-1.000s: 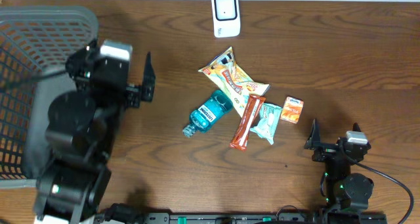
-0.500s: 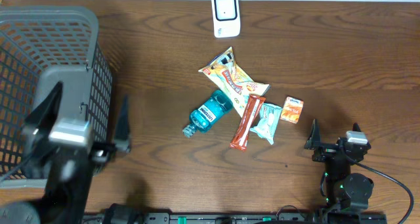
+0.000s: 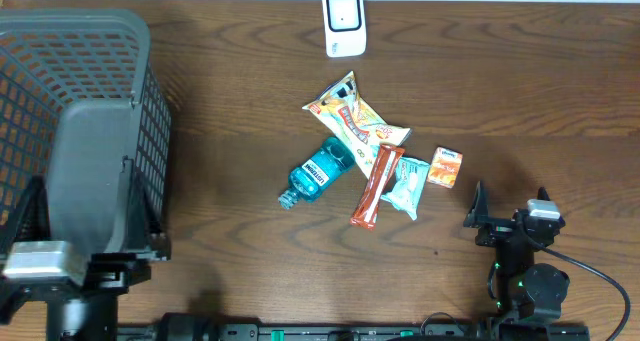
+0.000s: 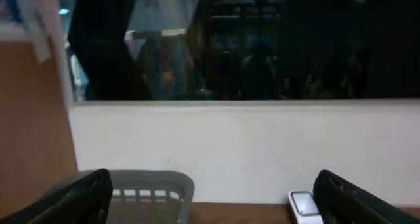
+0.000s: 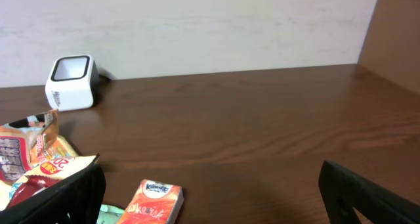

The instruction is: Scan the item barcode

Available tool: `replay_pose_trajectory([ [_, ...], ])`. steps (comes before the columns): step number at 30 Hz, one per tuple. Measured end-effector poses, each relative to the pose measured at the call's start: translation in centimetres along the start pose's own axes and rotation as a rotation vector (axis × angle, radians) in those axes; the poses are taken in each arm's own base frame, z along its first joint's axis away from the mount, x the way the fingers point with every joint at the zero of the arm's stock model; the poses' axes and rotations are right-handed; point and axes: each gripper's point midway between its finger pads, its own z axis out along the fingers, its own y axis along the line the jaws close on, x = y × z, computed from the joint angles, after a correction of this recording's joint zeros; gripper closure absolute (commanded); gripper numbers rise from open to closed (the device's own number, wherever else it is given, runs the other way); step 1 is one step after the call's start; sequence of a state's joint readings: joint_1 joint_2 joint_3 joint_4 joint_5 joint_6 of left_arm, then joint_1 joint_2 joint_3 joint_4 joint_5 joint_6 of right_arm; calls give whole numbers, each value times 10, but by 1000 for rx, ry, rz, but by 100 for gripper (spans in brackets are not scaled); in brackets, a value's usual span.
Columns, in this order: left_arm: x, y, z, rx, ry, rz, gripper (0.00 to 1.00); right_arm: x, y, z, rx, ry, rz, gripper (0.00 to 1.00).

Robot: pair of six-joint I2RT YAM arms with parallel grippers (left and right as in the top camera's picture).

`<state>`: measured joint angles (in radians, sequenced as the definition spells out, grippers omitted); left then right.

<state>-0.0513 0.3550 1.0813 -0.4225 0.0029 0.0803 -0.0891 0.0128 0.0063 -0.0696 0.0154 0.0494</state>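
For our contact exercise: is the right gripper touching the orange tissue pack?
Apart. Overhead view shows bare table between the right gripper and the orange tissue pack.

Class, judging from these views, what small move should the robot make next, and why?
Probably reach the open right claw toward the orange tissue pack: it lies nearest that claw, just beside the teal packet, and the claw holds nothing.

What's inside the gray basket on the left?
Only bare mesh shows inside the basket; no item is visible. The left arm hangs over its near half, so anything under it is hidden.
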Motion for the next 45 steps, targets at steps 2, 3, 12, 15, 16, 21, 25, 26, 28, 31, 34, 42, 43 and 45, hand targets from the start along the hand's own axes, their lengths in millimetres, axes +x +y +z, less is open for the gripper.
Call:
replay_pose_trajectory([
  [2,0,5,-2,-34,0,-46,2,0,0,0,0,0,0,1],
  [3,0,9,-3,-55,-2,-64,2,0,0,0,0,0,0,1],
  [12,-32,15,-7,-88,-137,-126,2,0,0,0,0,0,0,1],
  [15,-41,15,-9,-85,-175,-133,2,0,0,0,0,0,0,1],
  [16,-43,15,-9,-84,-185,-136,2,0,0,0,0,0,0,1],
  [21,-48,15,-10,-83,-204,-137,2,0,0,0,0,0,0,1],
  [25,-51,15,-11,-76,-222,-183,2,0,0,0,0,0,0,1],
  [26,-51,15,-11,-74,-223,-204,2,0,0,0,0,0,0,1],
  [28,-50,15,-10,-70,-220,-245,2,0,0,0,0,0,0,1],
  [31,-35,15,-8,-76,-158,-296,2,0,0,0,0,0,0,1],
  [34,-13,17,-5,-102,-77,-315,2,0,0,0,0,0,0,1],
  [42,-14,18,-5,-101,-98,-333,2,0,0,0,0,0,0,1],
  [43,-15,18,-8,-99,-106,-337,2,0,0,0,0,0,0,1],
  [45,-20,17,-17,-94,-133,-344,2,0,0,0,0,0,0,1],
])
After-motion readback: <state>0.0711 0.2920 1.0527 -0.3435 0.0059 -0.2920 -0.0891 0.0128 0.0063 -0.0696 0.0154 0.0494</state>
